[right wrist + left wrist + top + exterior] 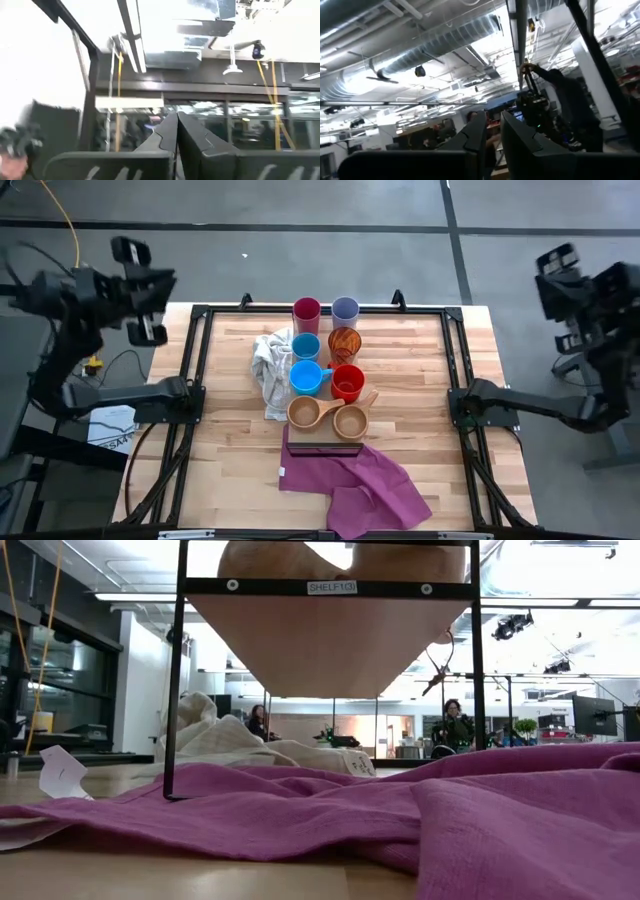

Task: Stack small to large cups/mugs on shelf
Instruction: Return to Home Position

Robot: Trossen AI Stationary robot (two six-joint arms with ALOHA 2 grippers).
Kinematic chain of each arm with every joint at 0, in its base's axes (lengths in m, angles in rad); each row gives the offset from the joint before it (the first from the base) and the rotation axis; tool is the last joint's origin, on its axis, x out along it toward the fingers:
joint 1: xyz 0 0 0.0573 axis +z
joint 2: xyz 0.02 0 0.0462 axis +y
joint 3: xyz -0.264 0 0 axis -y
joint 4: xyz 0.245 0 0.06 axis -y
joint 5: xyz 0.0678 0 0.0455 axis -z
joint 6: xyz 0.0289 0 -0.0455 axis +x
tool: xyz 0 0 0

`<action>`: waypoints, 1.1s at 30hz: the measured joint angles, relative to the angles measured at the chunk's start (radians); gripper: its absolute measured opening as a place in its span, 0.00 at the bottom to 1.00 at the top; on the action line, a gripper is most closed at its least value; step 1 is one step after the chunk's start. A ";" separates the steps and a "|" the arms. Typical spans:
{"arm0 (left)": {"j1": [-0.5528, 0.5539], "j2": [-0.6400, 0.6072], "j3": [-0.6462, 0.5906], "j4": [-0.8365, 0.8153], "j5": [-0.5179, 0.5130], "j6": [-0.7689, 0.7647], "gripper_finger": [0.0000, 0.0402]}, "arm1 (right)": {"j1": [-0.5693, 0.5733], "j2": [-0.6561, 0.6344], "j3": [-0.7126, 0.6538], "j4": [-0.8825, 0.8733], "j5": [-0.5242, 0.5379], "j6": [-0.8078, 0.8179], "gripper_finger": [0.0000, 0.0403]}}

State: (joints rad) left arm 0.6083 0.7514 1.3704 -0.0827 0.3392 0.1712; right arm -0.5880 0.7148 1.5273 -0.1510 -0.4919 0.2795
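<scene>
Both arms are raised clear of the table - the left gripper (492,130) beyond its left edge, the right gripper (176,117) beyond its right, pinched together on nothing. The left is slightly open. On the shelf (330,640) I see two rows: magenta tumbler (306,311), two blue mugs (305,376), wooden cup (303,413) - beside them lavender tumbler (345,309), orange tumbler (344,340), red mug (347,383), second wooden cup (351,421).

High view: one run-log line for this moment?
left gripper: off wooden table, left side | right gripper: off table, right side | light-wood plank shelf: eight cups in two columns | purple cloth: under shelf's near end
</scene>
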 joint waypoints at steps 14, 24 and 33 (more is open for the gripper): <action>0.000 -0.240 -0.426 0.207 0.131 -0.176 0.12 | 0.000 -0.121 -0.538 0.471 -0.016 0.321 0.00; -0.001 -0.335 -0.832 0.600 0.028 -0.171 0.12 | 0.000 -0.121 -0.515 0.471 -0.016 0.395 0.00; -0.244 -0.257 -0.962 0.793 -0.042 -0.068 0.12 | 0.000 -0.119 -0.433 0.284 -0.010 0.363 0.00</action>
State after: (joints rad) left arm 0.3643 0.4941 0.4084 0.7098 0.2975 0.1032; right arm -0.5881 0.5961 1.0946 0.1331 -0.5015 0.6425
